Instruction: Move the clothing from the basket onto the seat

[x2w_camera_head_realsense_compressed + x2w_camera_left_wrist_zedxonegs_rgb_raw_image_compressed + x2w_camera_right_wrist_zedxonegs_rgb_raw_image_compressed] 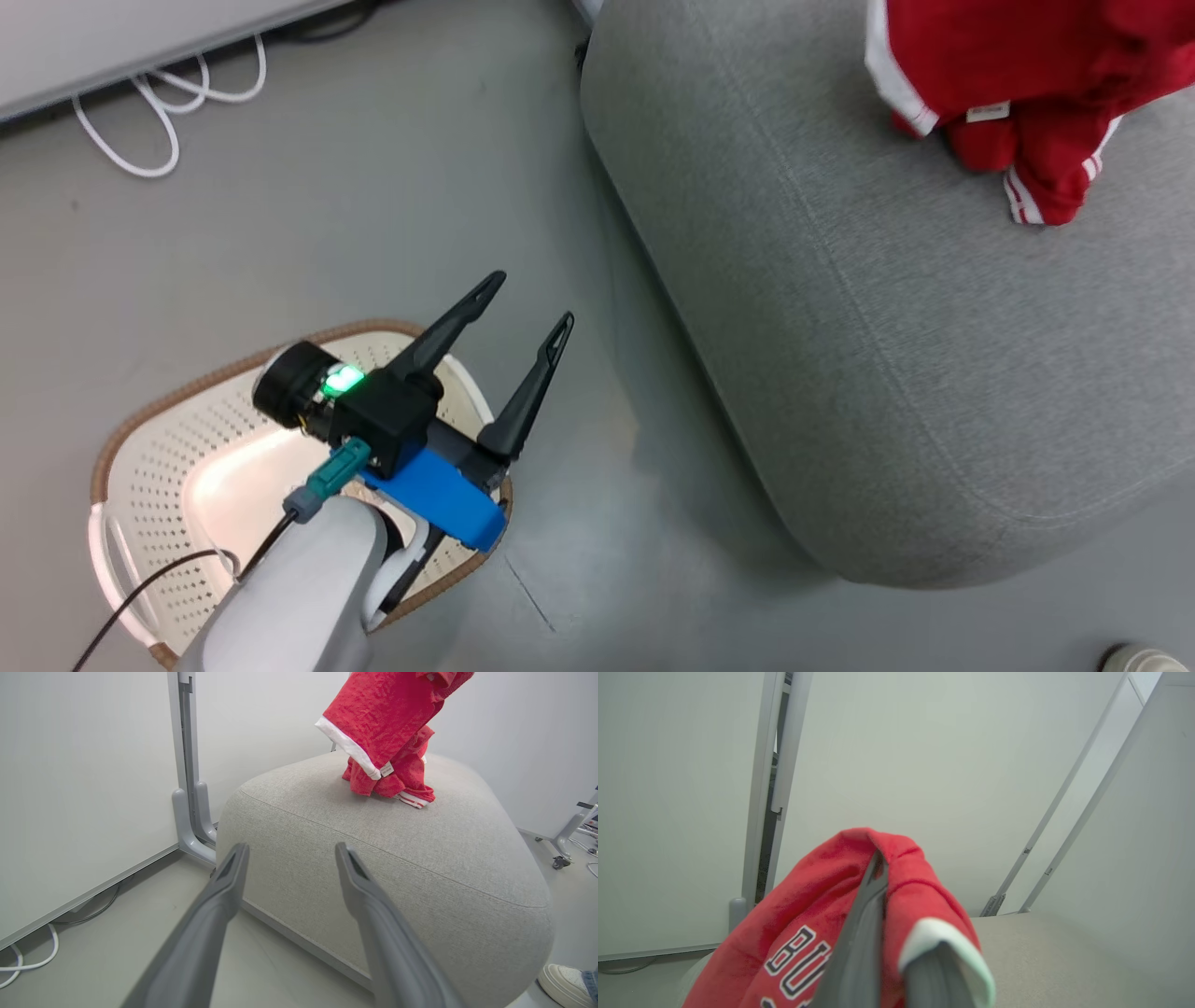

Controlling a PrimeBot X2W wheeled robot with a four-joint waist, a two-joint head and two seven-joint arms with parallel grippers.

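Fingers of the left gripper stand spread with nothing between them. In the head view they point toward 1 o'clock, above the basket at 8 o'clock. On the right gripper the two fingers sit close together, nipping the red fabric of the clothing (black-and-white "BU" lettering reads in that wrist view). The left wrist view gives the garment's drop instead. It hangs from 12 o'clock with its long axis near upright and leaning, and its lower end is bunched on top of the seat. The head view puts it at 1 o'clock, well apart from the basket. A white shoe sits at 5 o'clock.
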